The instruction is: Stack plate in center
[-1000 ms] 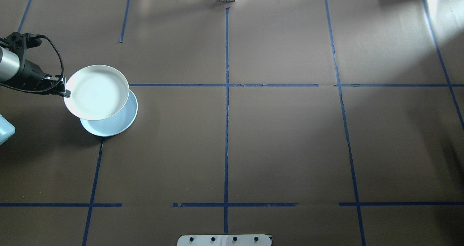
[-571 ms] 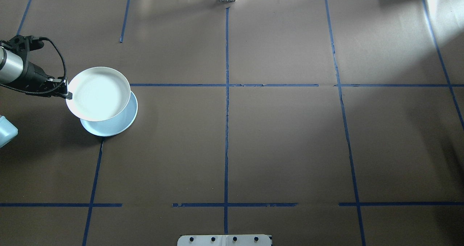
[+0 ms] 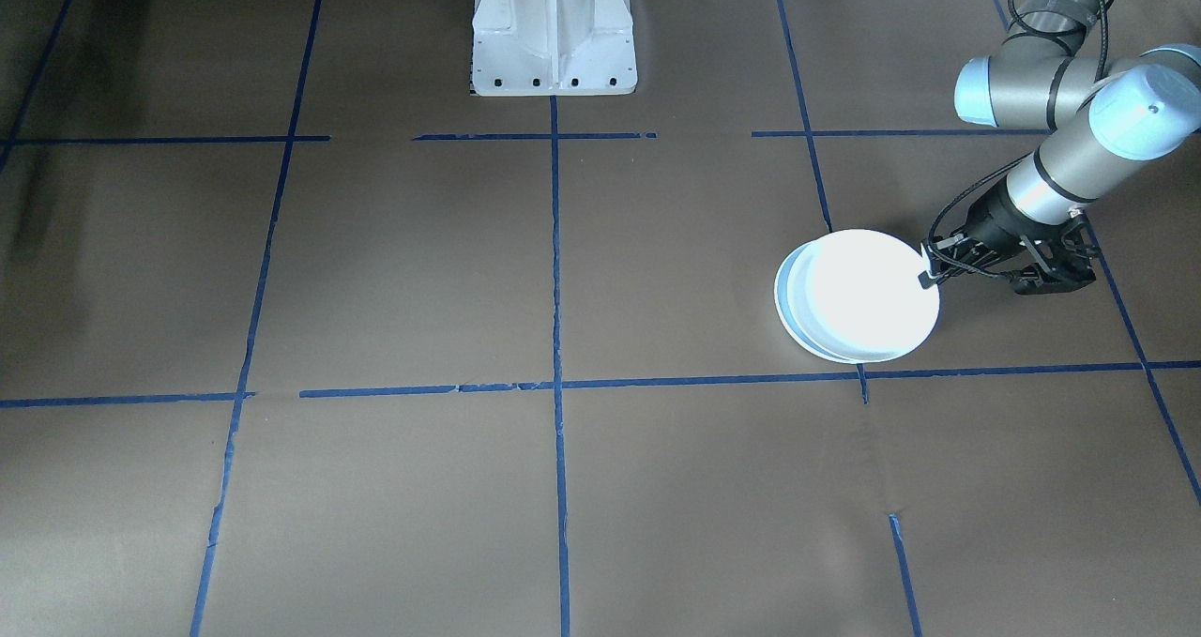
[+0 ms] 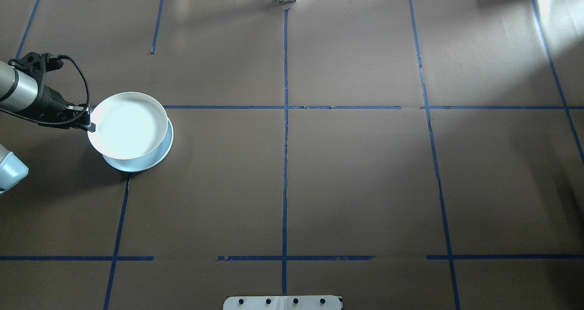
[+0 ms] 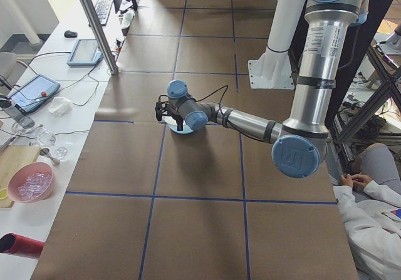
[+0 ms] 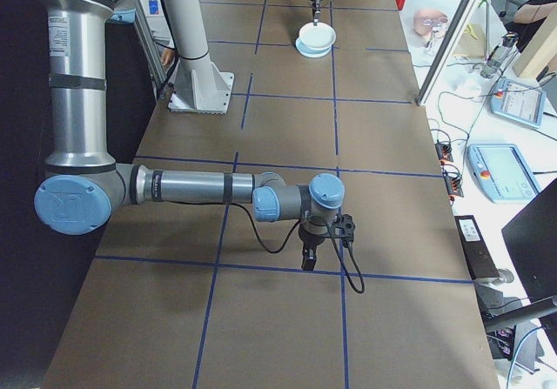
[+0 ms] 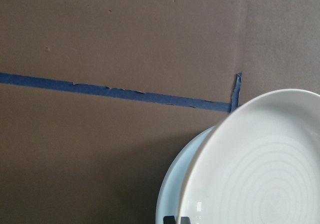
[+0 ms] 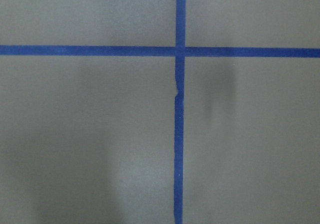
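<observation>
A white plate hangs slightly tilted just above a light blue plate lying on the brown table at my left. My left gripper is shut on the white plate's rim on the side away from the table's middle. The front-facing view shows the same gripper pinching the white plate, with a crescent of the blue plate below it. In the left wrist view the white plate overlaps the blue plate. My right gripper hovers low over a tape crossing; whether it is open or shut I cannot tell.
Blue tape lines divide the table into squares. The robot's white base stands at the near edge. Side benches hold tablets, a pink bowl and cables. A seated person is beside the table.
The left arm has carried the white plate down and slightly towards the table's middle, so it now lies closer over the blue plate. The grip on the rim is unchanged.
</observation>
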Controlling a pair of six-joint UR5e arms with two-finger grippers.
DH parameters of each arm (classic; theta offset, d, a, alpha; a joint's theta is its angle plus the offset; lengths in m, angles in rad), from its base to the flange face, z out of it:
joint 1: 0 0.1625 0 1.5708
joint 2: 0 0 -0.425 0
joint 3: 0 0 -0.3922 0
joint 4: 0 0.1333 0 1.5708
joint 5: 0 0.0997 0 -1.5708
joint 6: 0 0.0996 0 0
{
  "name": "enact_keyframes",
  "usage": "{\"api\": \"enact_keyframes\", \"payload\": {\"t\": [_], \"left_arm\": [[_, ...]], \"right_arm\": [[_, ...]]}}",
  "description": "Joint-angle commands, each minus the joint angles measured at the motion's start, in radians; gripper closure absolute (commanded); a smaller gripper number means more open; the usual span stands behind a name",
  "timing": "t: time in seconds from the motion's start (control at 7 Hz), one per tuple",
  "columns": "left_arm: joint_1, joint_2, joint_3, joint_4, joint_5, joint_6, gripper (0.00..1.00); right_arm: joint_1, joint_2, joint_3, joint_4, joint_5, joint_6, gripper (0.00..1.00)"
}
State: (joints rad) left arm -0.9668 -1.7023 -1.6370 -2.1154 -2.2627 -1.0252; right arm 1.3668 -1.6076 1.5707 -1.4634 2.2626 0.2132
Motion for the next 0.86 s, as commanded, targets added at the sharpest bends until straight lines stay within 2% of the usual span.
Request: {"api": "enact_keyframes", "payload": {"t": [0.0,0.57,0.71], "left_arm": [[0.002,-0.007,0.014,-0.002,0.000,0.000,1.00],[0.011,-0.008,0.020,-0.002,-0.001,-0.001,1.00],[0.011,-0.008,0.022,-0.002,-0.001,0.000,0.94]], "right_arm": [[0.000,0.000,0.000,0.000,0.000,0.000,0.00],[0.000,0.000,0.000,0.000,0.000,0.000,0.00],[0.000,0.000,0.000,0.000,0.000,0.000,0.00]]}}
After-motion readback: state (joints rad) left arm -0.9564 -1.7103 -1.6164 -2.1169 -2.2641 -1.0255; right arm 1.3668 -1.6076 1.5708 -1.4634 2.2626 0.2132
